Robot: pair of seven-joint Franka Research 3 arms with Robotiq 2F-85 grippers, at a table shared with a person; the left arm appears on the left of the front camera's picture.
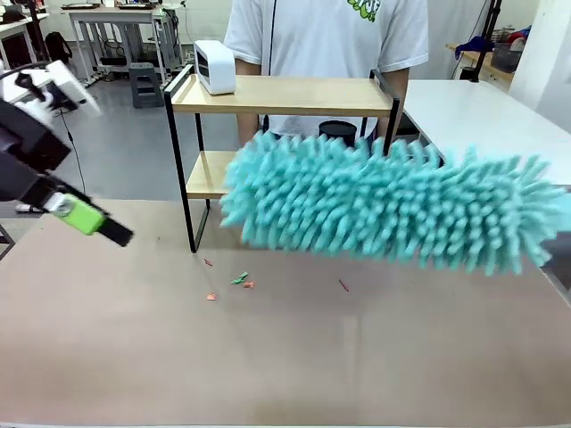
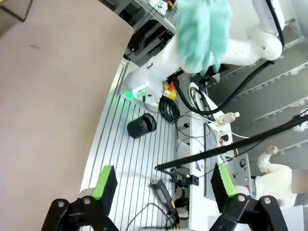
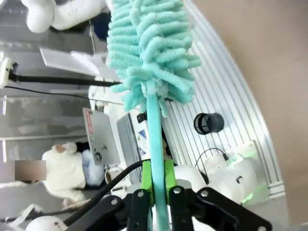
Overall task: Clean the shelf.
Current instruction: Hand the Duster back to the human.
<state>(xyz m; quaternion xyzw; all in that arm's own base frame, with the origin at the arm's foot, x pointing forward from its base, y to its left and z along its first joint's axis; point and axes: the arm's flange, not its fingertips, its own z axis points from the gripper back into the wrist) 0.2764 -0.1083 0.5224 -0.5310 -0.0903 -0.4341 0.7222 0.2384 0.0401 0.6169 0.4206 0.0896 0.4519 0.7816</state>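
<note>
the shelf [image 1: 294, 94] stands at the far side of the table [image 1: 268, 366], with a small white box [image 1: 215, 67] on the left end of its top board. a teal duster [image 1: 393, 209] is gripped by its handle [image 3: 155, 139] in the right jaws, which are shut on it. its head hangs on the near side of the shelf, level with the lower board; whether the board is touched cannot be told. the left jaws stand wide open and empty, well apart from the shelf. a few scraps [image 1: 239, 279] lie on the table near the shelf's leg. passing the duster to the left jaws is judged to be the step in hand. next, the left jaws would need to be shut on the duster and the right jaws opened to let it go.
</note>
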